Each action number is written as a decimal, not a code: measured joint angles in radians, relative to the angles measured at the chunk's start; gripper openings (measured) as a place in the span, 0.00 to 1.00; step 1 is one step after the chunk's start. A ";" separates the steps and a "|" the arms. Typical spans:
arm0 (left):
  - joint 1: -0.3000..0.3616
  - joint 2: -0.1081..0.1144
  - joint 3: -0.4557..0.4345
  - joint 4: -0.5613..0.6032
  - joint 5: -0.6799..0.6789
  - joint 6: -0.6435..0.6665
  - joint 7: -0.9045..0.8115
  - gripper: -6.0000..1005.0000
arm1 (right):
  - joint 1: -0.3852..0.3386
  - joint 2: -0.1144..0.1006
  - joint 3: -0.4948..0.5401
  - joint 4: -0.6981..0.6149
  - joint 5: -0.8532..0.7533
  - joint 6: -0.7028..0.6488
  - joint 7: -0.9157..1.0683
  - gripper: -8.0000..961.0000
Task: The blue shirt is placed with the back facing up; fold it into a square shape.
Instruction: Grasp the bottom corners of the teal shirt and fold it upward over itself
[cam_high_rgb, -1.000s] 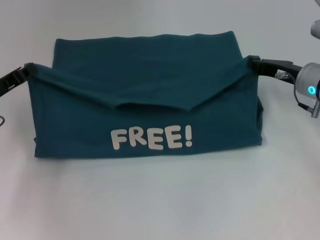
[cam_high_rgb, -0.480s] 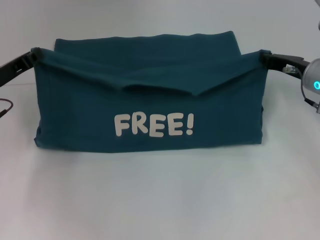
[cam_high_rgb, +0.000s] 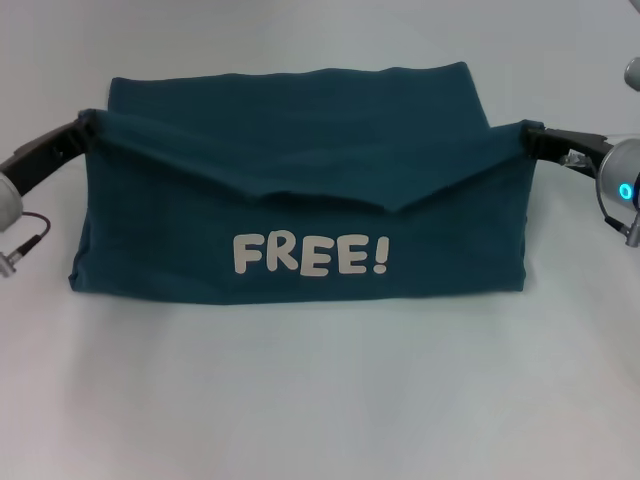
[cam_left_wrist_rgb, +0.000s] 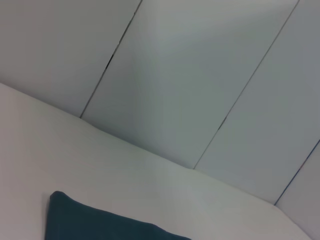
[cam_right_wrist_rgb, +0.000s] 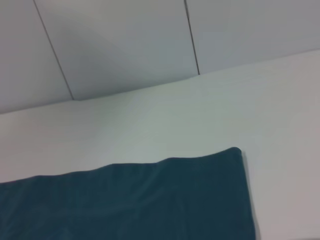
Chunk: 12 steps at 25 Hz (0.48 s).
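Note:
The blue shirt (cam_high_rgb: 300, 160) lies on the white table, partly folded, with a pale "FREE!" print (cam_high_rgb: 310, 255) on the raised front layer. My left gripper (cam_high_rgb: 82, 126) is shut on the shirt's left upper corner and holds it above the table. My right gripper (cam_high_rgb: 533, 133) is shut on the right upper corner at about the same height. The lifted layer hangs between them and sags in the middle. The shirt's far edge shows in the left wrist view (cam_left_wrist_rgb: 90, 222) and in the right wrist view (cam_right_wrist_rgb: 150, 200).
The white table (cam_high_rgb: 320, 400) spreads around the shirt. A pale panelled wall (cam_right_wrist_rgb: 125, 40) stands behind the table's far edge.
Both grippers have barely moved and still hold the corners. The lifted layer hangs at about the same height.

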 joint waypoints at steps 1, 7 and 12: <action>0.000 -0.003 0.000 -0.004 -0.006 -0.007 0.011 0.02 | 0.000 0.000 0.000 0.006 0.006 0.006 -0.011 0.13; -0.003 -0.012 0.002 -0.018 -0.014 -0.027 0.037 0.03 | 0.001 0.001 0.000 0.016 0.018 0.021 -0.029 0.13; 0.001 -0.013 -0.001 -0.018 -0.020 -0.027 0.038 0.04 | 0.003 0.003 -0.006 0.018 0.018 0.021 -0.030 0.14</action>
